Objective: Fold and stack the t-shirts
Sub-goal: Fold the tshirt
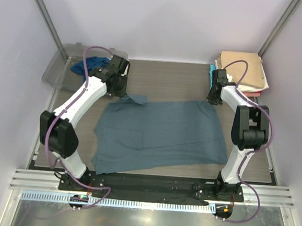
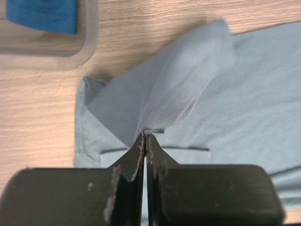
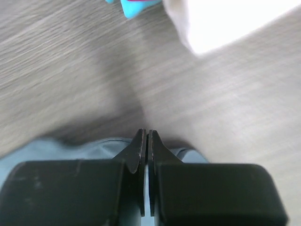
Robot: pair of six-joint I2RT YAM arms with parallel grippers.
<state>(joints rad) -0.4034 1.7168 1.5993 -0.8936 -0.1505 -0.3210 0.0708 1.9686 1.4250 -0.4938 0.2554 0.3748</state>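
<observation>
Looking from above: the slate-blue t-shirt [image 1: 160, 134] lay spread flat mid-tabletop [image 1: 169, 78]. The left tool [image 1: 119, 91] and right tool [image 1: 213, 100] sat at its two far corners, probably to draw that edge over for a fold.
Corners: the folded stack [image 1: 243, 70] stood far right, and a teal-blue t-shirt [image 1: 92, 65] sat in the clear tub [image 1: 55, 71] far left.
Left wrist: jaws together, clamped on a raised sleeve fold.
Right wrist: jaws together at the shirt's puckered edge; whether cloth was pinched, I could not tell.
</observation>
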